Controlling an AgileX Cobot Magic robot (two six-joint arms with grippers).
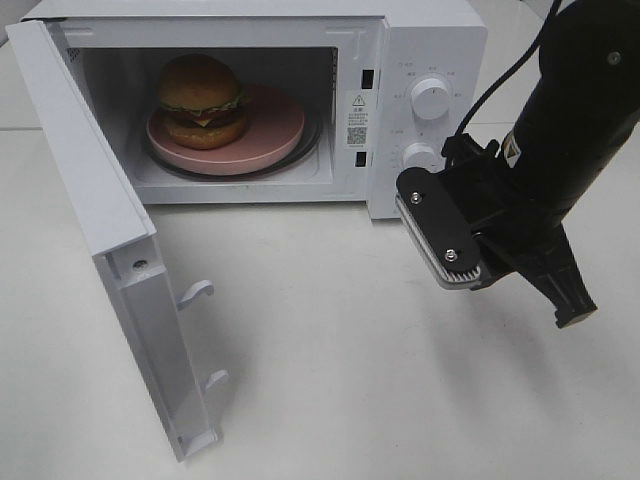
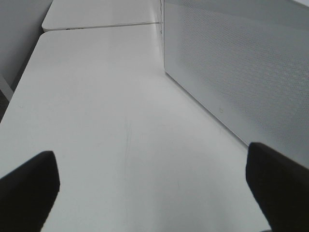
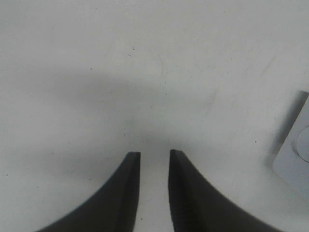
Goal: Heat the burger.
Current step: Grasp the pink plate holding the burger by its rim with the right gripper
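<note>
The burger (image 1: 203, 98), with its glossy brown bun, lettuce and cheese, sits on a round pink plate (image 1: 275, 130) inside the white microwave (image 1: 430, 40). The microwave door (image 1: 100, 190) hangs wide open to the left. My right gripper (image 1: 572, 312) hovers over the table in front of the microwave's control panel, pointing down. In the right wrist view this gripper (image 3: 154, 154) shows a narrow gap between its fingers with nothing in it. My left gripper (image 2: 152, 169) stands wide open and empty beside the microwave's perforated side wall (image 2: 241, 63); it does not show in the exterior high view.
Two white knobs (image 1: 430, 98) sit on the panel to the right of the cavity. The open door reaches toward the table's front left. A corner of the microwave (image 3: 294, 154) shows in the right wrist view. A second white table (image 2: 101, 14) adjoins at the far end.
</note>
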